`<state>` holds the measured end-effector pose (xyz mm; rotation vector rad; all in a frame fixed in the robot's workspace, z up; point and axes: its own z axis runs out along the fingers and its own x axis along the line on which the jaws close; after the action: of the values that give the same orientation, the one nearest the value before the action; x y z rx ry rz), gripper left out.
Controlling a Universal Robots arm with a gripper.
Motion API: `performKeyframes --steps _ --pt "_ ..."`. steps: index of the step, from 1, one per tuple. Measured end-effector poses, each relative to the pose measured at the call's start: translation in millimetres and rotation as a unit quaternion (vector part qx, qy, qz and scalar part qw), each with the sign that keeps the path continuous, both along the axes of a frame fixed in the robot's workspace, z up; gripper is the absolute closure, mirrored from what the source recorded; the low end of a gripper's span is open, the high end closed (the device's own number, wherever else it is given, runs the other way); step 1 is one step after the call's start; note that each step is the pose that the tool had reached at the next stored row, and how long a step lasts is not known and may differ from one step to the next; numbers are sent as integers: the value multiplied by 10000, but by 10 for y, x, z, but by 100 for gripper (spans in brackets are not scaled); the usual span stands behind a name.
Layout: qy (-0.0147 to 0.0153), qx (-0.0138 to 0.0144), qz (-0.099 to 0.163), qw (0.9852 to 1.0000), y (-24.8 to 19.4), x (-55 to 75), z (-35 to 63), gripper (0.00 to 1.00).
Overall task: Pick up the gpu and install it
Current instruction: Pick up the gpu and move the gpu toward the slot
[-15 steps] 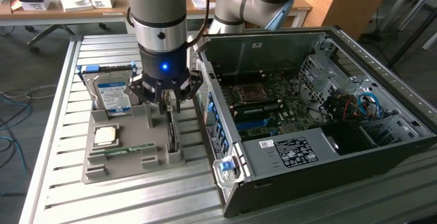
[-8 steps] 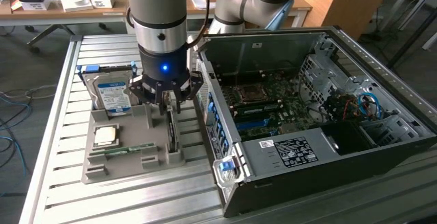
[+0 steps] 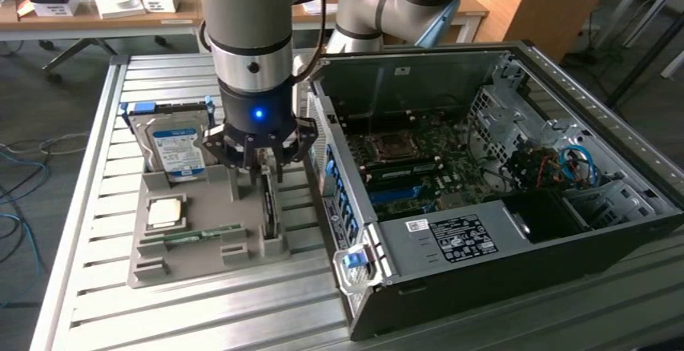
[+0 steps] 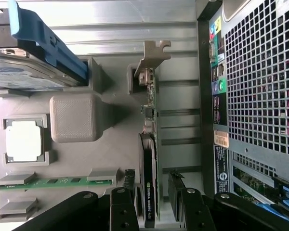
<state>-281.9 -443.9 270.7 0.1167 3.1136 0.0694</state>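
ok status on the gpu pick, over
gripper open, fingers either side of the gpu, not clamped. gpu on edge in the grey holder. hard drive stands apart from the fingers.

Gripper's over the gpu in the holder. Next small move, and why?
Probably close the fingers on the gpu. The gripper is open and straddles the card, one finger on each side with a gap showing. The card stands on edge in the grey holder, ungripped. How far down the card the fingers reach I cannot tell, so close gently.
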Motion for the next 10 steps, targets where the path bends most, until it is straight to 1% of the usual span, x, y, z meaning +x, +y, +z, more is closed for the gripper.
performKeyframes --steps 6,10 --pt "0 0 0 10000 0 0 -81 58" --pt "1 -1 0 10000 0 1 -87 58"
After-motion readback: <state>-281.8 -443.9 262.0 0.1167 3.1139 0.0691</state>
